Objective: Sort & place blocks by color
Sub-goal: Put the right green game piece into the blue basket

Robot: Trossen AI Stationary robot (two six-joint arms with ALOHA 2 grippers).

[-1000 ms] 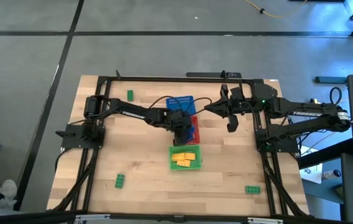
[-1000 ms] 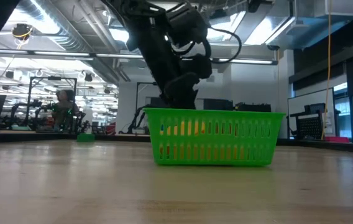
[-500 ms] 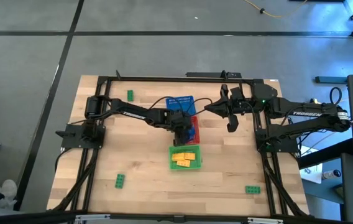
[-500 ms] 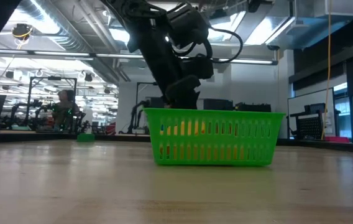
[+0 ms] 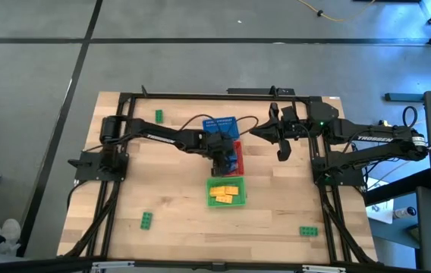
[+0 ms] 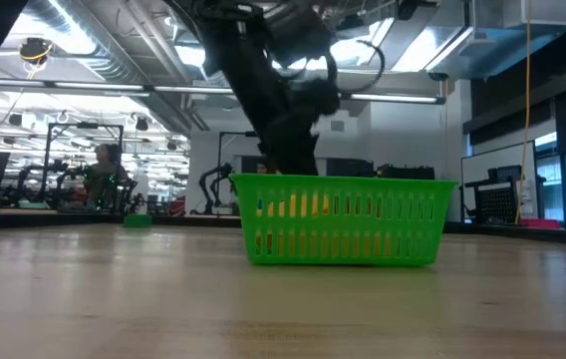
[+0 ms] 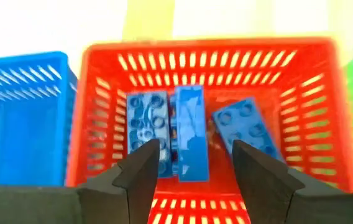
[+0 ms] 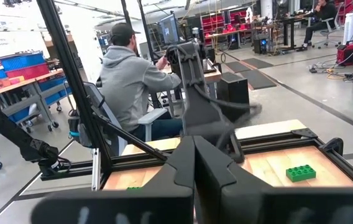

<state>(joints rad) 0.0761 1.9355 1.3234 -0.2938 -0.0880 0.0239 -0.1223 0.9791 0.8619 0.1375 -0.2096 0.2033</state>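
Red mesh fills the left wrist view, because the left tool hangs directly over the red basket with its fingers spread apart and nothing between them. Under the gap lie three blue blocks on the basket floor, two side by side and touching, the third just beside them and turned at an angle; the empty, parted fingers above them suggest a block has just been let go here. Beside the red basket stands the blue basket, which shows no block in the part that is visible, so blue blocks are being gathered in red rather than in the matching colour. From above, the left tool sits at the middle of the table, with the green basket next in line toward the front edge, holding yellow blocks. Three green blocks are left loose on the wood: one near the far left corner, one near the front left, one near the front right. Off to the side, the right tool waits with its fingers closed and empty, clear of the baskets.
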